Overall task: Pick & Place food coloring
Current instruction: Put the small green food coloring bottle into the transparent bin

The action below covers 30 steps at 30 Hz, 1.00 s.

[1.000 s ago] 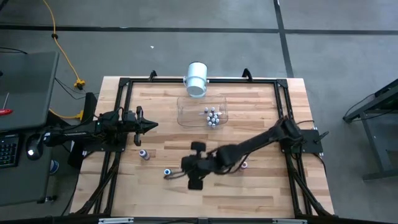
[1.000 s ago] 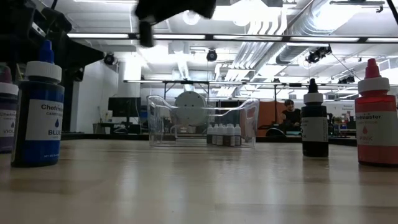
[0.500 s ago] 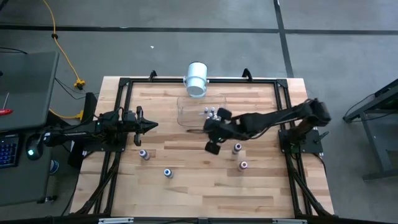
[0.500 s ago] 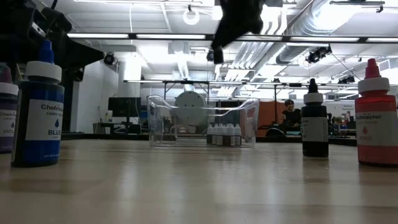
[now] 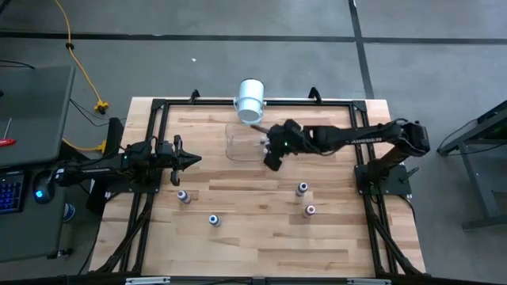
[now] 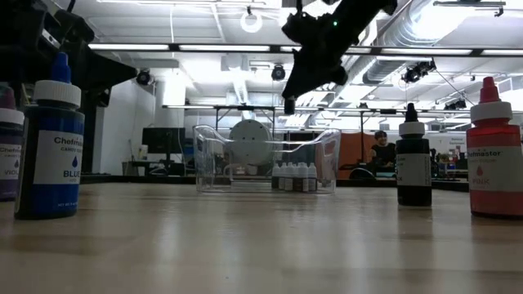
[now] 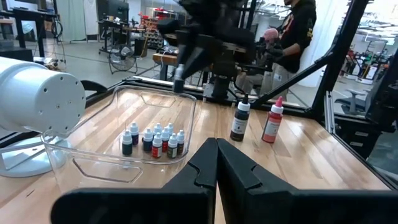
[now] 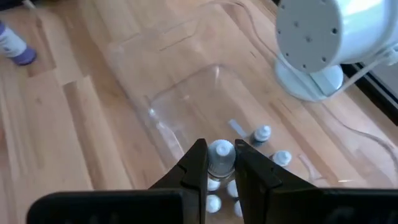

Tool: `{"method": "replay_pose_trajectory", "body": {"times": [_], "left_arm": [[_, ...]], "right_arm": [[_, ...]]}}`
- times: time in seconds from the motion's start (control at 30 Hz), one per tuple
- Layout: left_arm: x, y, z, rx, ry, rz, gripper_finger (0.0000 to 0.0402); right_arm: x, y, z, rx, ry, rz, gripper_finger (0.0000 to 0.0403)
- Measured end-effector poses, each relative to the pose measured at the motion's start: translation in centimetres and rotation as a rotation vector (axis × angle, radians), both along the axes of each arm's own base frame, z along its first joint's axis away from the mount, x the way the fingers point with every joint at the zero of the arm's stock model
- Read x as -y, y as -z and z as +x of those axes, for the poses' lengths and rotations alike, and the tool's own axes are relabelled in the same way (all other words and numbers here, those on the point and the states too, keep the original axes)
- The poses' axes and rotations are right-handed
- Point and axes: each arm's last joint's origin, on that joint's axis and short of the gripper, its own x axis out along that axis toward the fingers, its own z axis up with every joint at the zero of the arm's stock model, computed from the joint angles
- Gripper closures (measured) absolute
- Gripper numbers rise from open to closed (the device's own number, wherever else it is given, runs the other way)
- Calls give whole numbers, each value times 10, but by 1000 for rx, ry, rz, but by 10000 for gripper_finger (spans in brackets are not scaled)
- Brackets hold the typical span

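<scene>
My right gripper [image 8: 219, 154] hangs above the clear plastic tub [image 5: 242, 142], shut on one tiny food coloring bottle [image 8: 221, 152] with a whitish cap. Several more tiny bottles [image 7: 155, 140] stand upright on the tub's floor. Bigger bottles stand on the table: one with a blue label [image 6: 49, 139], a dark one [image 6: 413, 159] and a red one [image 6: 493, 151]. My left gripper [image 5: 190, 159] waits shut at the table's left side, holding nothing. My right gripper pinches the tiny bottle between its two fingers, just under the whitish cap [image 8: 221, 148]. The fingers slant down from the table's right side. The bottle is lifted clear, above the tub's inside, cap toward the wrist camera.
A big white cylinder [image 5: 250, 99] stands at the table's far edge, just behind the tub. Bigger bottles stand on the near half of the table [image 5: 184, 196] [image 5: 213, 219] [image 5: 302, 188] [image 5: 310, 210]. A black frame [image 5: 158, 103] runs round the table.
My right gripper has swung from the near middle of the table toward the far edge, staying high, and now hangs over the tub. Its wrist has rolled on the way. Its fingers have stayed shut on the small bottle.
</scene>
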Motion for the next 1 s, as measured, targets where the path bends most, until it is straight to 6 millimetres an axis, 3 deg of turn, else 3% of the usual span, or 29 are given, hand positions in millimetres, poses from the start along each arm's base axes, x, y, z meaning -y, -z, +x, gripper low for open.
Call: {"method": "replay_pose_trajectory", "body": {"times": [0.23,0.53,0.7,1.0], "left_arm": [[0,0,0,0,0,0,401],[0,0,0,0,0,0,401],[0,0,0,0,0,0,401],[0,0,0,0,0,0,401]], "right_arm": [[39,14,5,-4,37,71,354],[75,13,40,1,21,88,354],[84,14,57,-17,6,87,354],[92,45,78,-59,118,169,354]]}}
